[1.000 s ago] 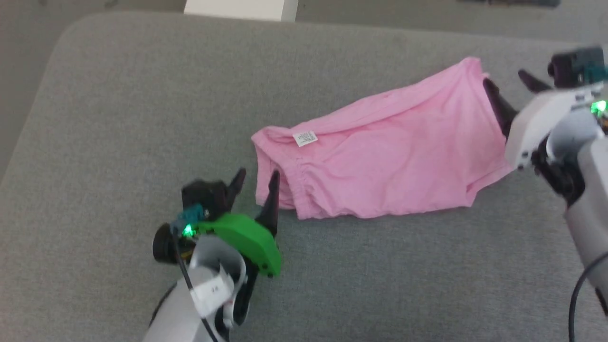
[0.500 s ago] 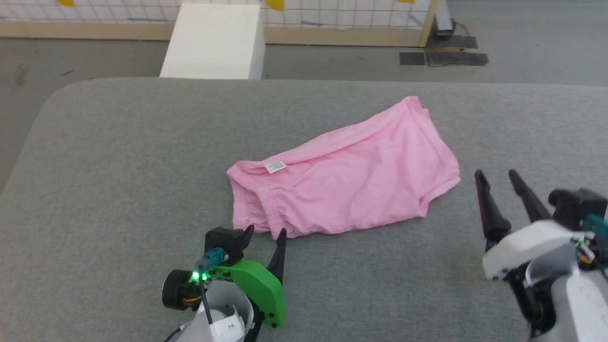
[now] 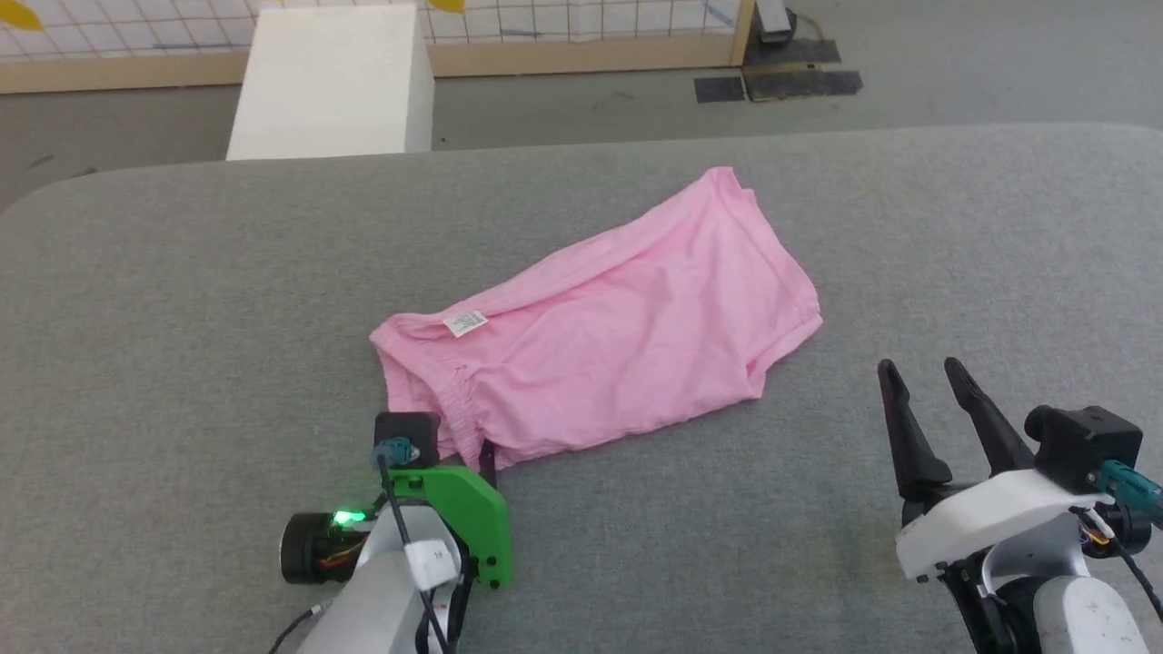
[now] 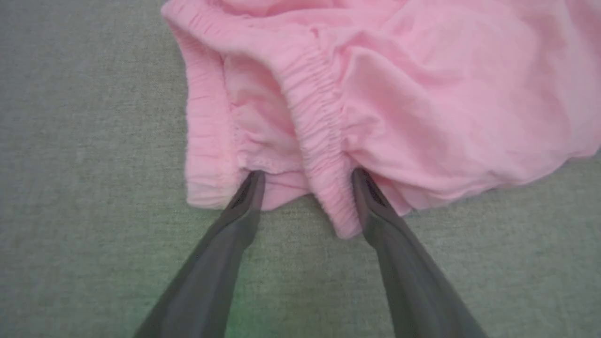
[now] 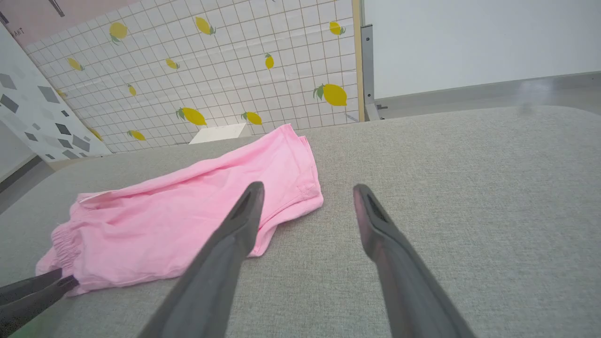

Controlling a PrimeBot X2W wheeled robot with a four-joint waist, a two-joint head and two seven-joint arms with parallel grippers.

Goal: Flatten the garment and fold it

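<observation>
1. Head view shows the garment [image 3: 600, 350], which looks like a pair of pink shorts. It lies spread out with a grey mat [image 3: 182, 300] under it. A white box [image 3: 332, 82] stands well past its far side.
2. The left gripper [image 4: 307, 174] is at the garment's near corner, by the stretchy waistband [image 4: 319, 141]. Its two fingers are wide apart, one on each side of a bunched bit of the band. The tips touch the cloth edge, but nothing is pinched.
3. Left wrist view is very close up, so I cannot tell if the tips are poked under the cloth or just rest against it.
4. The right gripper [image 3: 918, 365] is out past the garment's leg end, on the near side, and well apart from it. Its fingers are spread and it holds nothing.
5. Most of the garment lies flat, so I think the flattening is partly done. It is wrinkly, though, and the waistband is scrunched and turned over at the near corner. A small white label [image 3: 465, 323] shows on the band.
6. No fold has been made. Smoothing that corner and all the folding are left, so the job looks early on.
</observation>
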